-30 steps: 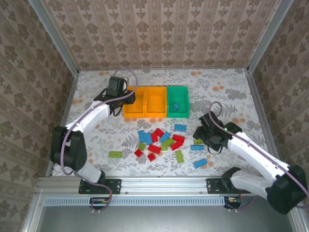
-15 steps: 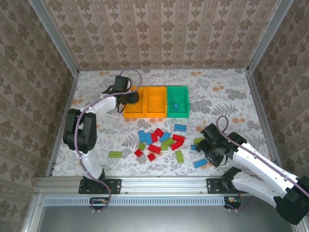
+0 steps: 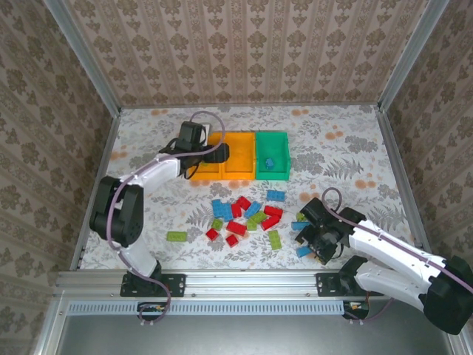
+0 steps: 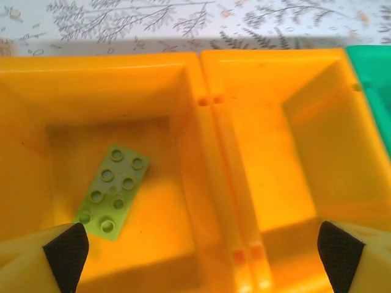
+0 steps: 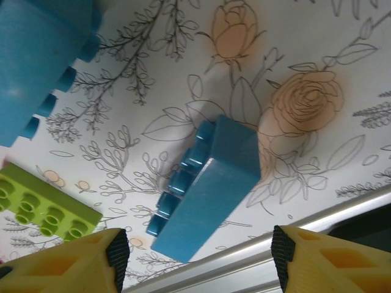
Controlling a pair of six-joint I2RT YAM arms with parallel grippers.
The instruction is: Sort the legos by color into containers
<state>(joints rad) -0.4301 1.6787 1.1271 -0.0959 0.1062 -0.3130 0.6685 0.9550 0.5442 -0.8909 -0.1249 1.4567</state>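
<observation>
Sorting is barely started: one lime brick binned under the open left hand, one blue brick straddled by the open right hand, most unsorted.

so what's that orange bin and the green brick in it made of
Orange bin: probably moulded plastic, smooth with a faint sheen; uniform colour, rounded corners. Green brick: probably hard plastic, matte to satin; crisp moulded studs.

- A light blue brick is lying on its side at centre on the floral table, studs facing 9 o'clock.
- The right gripper is flanking it at 6 o'clock, fingers apart.
- A second blue brick is sitting at 10 o'clock, a lime green brick at 8.
</observation>
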